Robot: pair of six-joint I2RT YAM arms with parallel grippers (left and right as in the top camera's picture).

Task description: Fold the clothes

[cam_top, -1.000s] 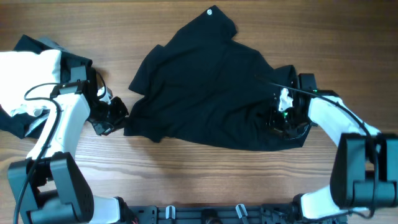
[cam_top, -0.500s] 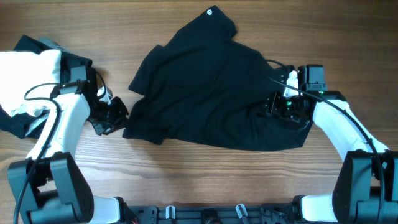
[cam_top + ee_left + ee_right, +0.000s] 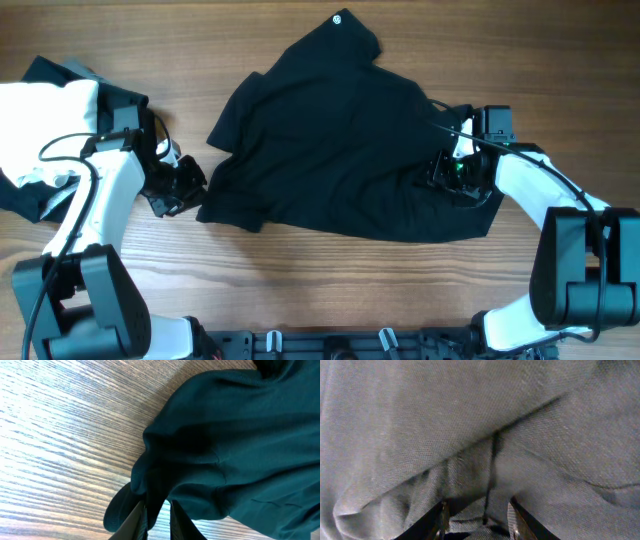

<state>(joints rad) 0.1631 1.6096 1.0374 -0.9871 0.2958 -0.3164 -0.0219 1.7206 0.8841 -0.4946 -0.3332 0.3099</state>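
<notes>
The black shirt (image 3: 330, 140) lies crumpled and skewed at the centre of the surface (image 3: 300, 290), not yet flat. The left tool (image 3: 159, 512) is slightly open at its lower left corner. The right tool (image 3: 457, 178) rests on the opposite edge. Cloth fills the gap between its fingers (image 3: 442, 517), but whether it grips cannot be told. A pile of clothes (image 3: 45, 110) lies far left, partly cut off. Sleeves and collar cannot be made out among the folds.
</notes>
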